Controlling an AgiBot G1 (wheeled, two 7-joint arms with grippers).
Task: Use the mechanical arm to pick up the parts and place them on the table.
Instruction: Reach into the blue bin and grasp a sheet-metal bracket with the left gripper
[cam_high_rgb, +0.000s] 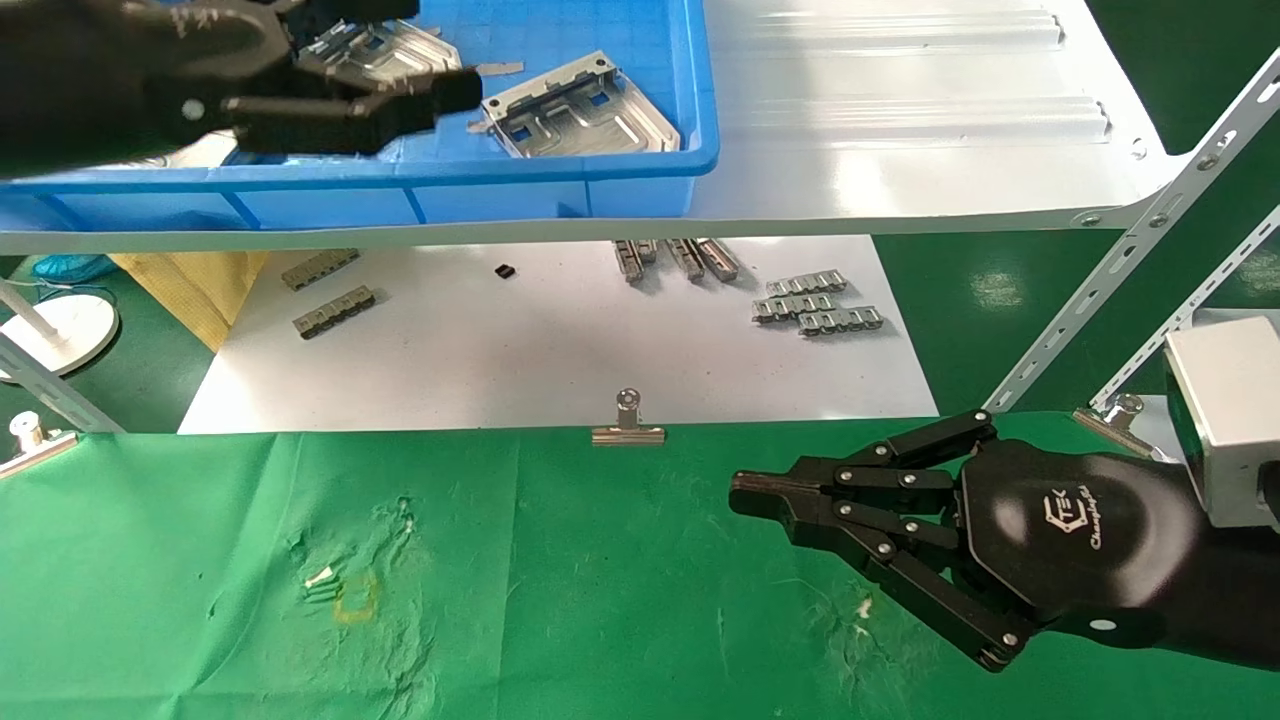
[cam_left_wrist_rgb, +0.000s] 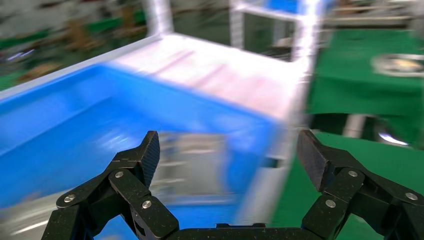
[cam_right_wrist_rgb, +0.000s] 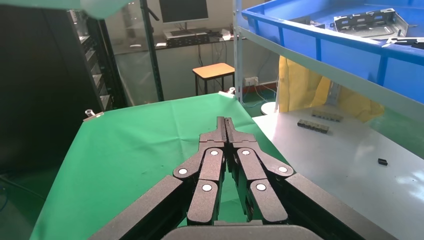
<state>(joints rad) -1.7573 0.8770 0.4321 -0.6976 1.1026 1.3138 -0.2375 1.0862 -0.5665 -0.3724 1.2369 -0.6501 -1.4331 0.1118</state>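
left gripper (cam_high_rgb: 455, 92): upper left, over blue bin (cam_high_rgb: 640, 170), fingers spread wide, empty | parts (cam_high_rgb: 580, 108): inside bin, top centre | right gripper (cam_high_rgb: 745, 495): lower right above table (cam_high_rgb: 500, 580), fingers pressed together, empty

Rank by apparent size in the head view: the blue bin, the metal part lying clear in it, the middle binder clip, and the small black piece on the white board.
1. blue bin
2. metal part
3. binder clip
4. small black piece
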